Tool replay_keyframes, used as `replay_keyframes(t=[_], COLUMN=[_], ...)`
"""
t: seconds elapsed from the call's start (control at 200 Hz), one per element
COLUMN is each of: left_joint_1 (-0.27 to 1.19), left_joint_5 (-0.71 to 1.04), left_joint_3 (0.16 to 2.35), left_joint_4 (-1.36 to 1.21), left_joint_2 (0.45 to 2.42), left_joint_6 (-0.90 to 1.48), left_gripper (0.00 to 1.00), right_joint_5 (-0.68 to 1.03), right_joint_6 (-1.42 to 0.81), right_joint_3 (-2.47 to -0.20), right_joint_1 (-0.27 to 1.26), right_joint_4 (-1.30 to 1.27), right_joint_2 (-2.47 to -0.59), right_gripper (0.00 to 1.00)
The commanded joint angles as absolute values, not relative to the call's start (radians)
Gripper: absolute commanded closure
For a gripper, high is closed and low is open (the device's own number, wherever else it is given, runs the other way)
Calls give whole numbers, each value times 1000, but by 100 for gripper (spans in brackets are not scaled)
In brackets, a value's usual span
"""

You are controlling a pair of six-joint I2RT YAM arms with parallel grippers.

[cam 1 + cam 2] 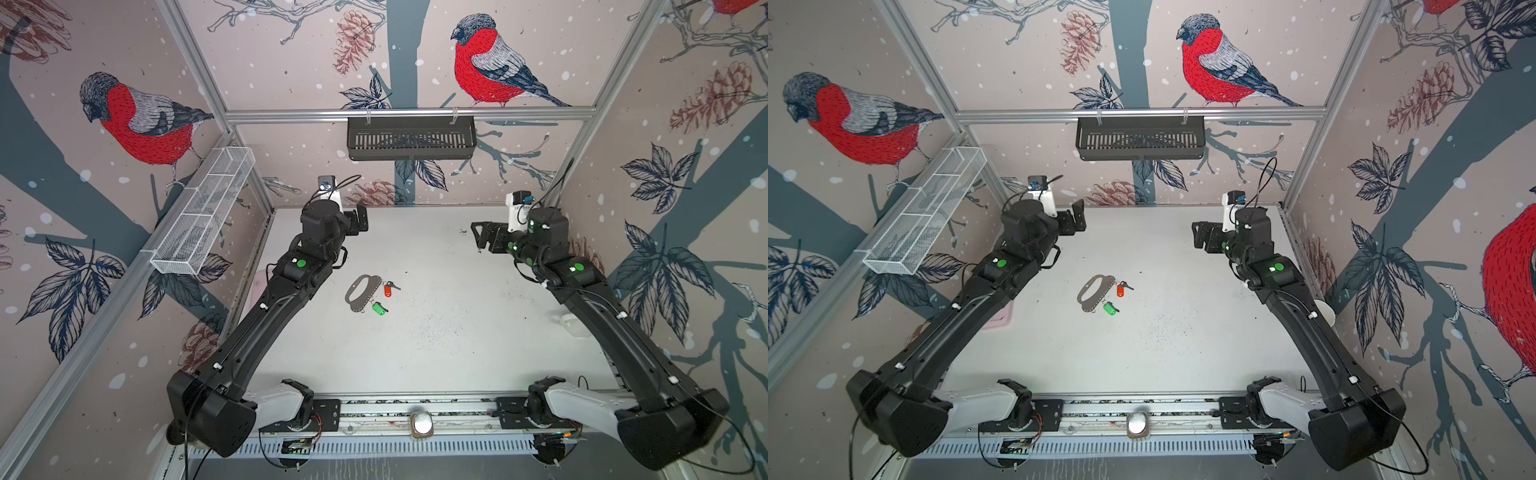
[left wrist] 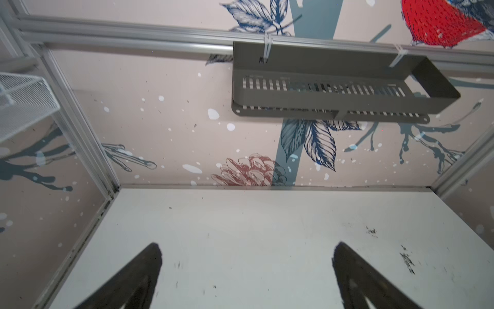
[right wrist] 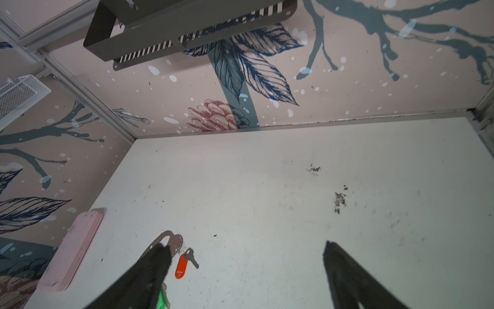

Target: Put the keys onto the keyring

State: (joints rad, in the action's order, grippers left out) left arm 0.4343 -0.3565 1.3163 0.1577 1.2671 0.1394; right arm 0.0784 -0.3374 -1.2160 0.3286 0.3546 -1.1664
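- Near the middle of the white tabletop (image 1: 436, 332), the flat dark grey curved keyring plate (image 1: 363, 293) lay with its long axis running far to near, the far end leaning right.
- Just beside its holed right edge lay the red-orange-tagged silver key (image 1: 387, 289), blade pointing right, and the green-tagged key (image 1: 377, 308), slanted.
- My left gripper (image 2: 247, 244) and right gripper (image 3: 246, 244) stood spread wide, holding nothing, well apart from them.
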Motion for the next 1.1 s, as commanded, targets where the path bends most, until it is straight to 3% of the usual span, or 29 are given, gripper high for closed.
replay_keyframes(t=[0.0,0.19,0.35,0.475,0.59,0.76,1.096], left_joint_1=[409,303,266,135,45,40,40], left_joint_5=[-382,-270,-383,-340,-278,-328,-416], left_joint_3=[1424,1589,1503,1325,1185,932,476], left_joint_4=[250,401,325,210,147,-71,-580], left_joint_2=[1315,1403,1357,1340,1340,1299,1209], left_joint_6=[69,119,123,158,224,199,149], left_gripper=[2,2,2,2,2,2,2], right_joint_5=[33,35,-71,-249,-301,-305,-262], right_joint_6=[-308,-329,-296,-290,-276,-221,-222], right_joint_3=[-1273,-1315,-1287,-1158,-998,-791,-614], right_joint_1=[278,126,71,50,24,-25,-81], right_joint_4=[403,416,383,230,26,-184,-312], right_joint_2=[-1185,-1196,-1167,-1117,-1045,-1025,-1069], right_gripper=[0,0,0,0,0,0,0])
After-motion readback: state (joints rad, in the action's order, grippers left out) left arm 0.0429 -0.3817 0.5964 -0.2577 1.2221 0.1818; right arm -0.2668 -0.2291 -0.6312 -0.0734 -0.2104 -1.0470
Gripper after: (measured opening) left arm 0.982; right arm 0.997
